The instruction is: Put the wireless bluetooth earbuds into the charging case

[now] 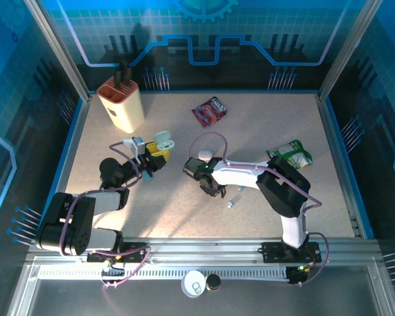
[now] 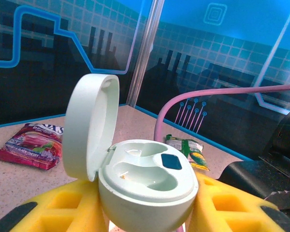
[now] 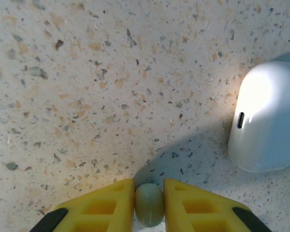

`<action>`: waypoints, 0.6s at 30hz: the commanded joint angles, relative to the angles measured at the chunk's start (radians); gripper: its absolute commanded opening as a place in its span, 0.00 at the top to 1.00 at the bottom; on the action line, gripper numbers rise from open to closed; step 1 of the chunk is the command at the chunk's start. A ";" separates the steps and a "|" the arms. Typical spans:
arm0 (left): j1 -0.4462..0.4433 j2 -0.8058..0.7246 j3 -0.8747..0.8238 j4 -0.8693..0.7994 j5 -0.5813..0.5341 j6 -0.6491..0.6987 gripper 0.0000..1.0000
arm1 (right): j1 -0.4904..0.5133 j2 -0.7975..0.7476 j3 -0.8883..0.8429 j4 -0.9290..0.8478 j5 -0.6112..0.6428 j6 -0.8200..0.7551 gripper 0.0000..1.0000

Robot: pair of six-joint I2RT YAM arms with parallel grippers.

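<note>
1. Surveying the speckled counter (image 1: pixel 184 217) first: carries a tan block (image 1: pixel 122 105) at 11 o'clock, a red packet (image 1: pixel 210 110) at 12 and a green packet (image 1: pixel 291 155) at 3.
2. Placing the left end effector (image 2: pixel 147 220) at about 10 o'clock of the counter's centre: clamped on the open charging case (image 2: pixel 145 176), a yellow pad on each flank. Lid (image 2: pixel 89 125) hinged up at 9 o'clock of the body, both moulded wells bare and facing upward.
3. Noting a closed white case (image 3: pixel 266 121) at 2 o'clock of the right fingers in the right wrist view: lies on the counter, port side showing, apart from the pads.
4. Finding the right end effector (image 3: pixel 149 189) near the centre, pointed down: pinched together on one earbud (image 3: pixel 149 208), pale greenish-white, a pad touching each side. Cannot tell whether lifted or resting on the surface.
5. Spotting a pale-blue bud (image 1: pixel 232 201) at 4 o'clock of that end effector in the top view; too small for detail.
6. Judging handling: almost weightless, hard, glossy and rounded, so likely to squirt out of a tight pinch or roll if dropped. Best held across the widest part with light pressure, leaving the lower end free to seat in a well.
</note>
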 commanded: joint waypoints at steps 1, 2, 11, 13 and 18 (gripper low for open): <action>0.013 0.005 -0.008 0.040 0.023 -0.012 0.62 | -0.020 -0.009 -0.015 -0.005 -0.063 0.011 0.80; 0.013 0.006 -0.008 0.039 0.023 -0.013 0.62 | -0.023 -0.022 -0.019 0.007 -0.076 0.014 0.80; -0.003 0.040 0.003 0.038 0.026 0.012 0.63 | -0.129 -0.240 -0.153 0.215 -0.352 0.096 0.79; -0.018 0.046 0.012 0.016 0.033 0.026 0.63 | -0.174 -0.299 -0.200 0.283 -0.452 0.123 0.79; -0.076 0.054 0.026 -0.029 0.041 0.092 0.63 | -0.312 -0.425 -0.333 0.478 -0.754 0.255 0.79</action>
